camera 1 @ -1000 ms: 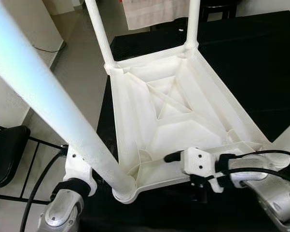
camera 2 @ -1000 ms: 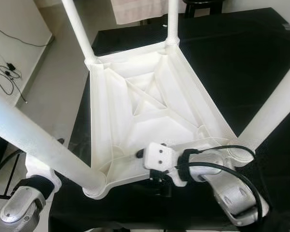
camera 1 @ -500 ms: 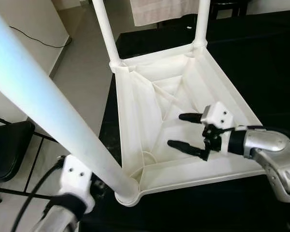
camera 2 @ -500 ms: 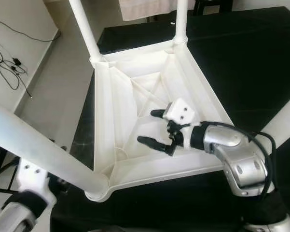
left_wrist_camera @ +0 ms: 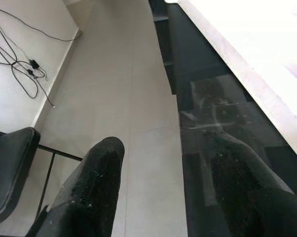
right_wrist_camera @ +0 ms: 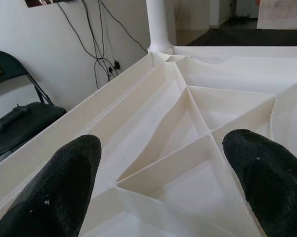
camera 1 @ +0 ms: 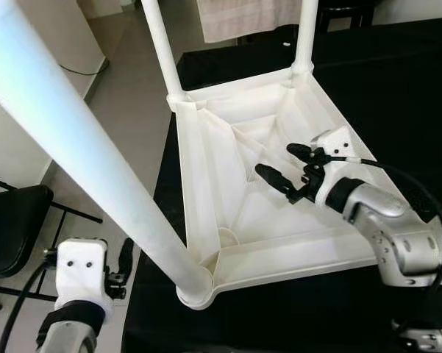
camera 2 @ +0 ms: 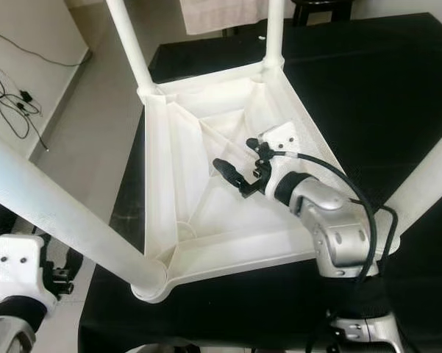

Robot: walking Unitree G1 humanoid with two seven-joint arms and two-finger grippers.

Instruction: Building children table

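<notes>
Since half a second ago the right gripper (camera 1: 285, 166) has lifted and swung further in over the ribbed underside, while the left gripper (camera 1: 125, 259) has moved away from the near corner leg and now hangs beside the table edge over the pale floor (left_wrist_camera: 133, 98). Nearest the camera, the left gripper's two black fingers (left_wrist_camera: 96, 182) stand apart with nothing between them, the floor and the edge of the black table (left_wrist_camera: 197, 94) below. Just beyond, the near leg (camera 1: 81, 162) rises from its corner socket of the upturned white children table (camera 2: 198, 213), which lies top-down on the black table. Over its middle the right gripper hovers with its fingers (right_wrist_camera: 64, 190) spread wide and empty, the triangular ribs (right_wrist_camera: 188, 133) under them. Farther back, two more legs (camera 2: 132, 44) stand upright at the far corners. A black folding chair (camera 1: 11, 228) stands off to the left.
</notes>
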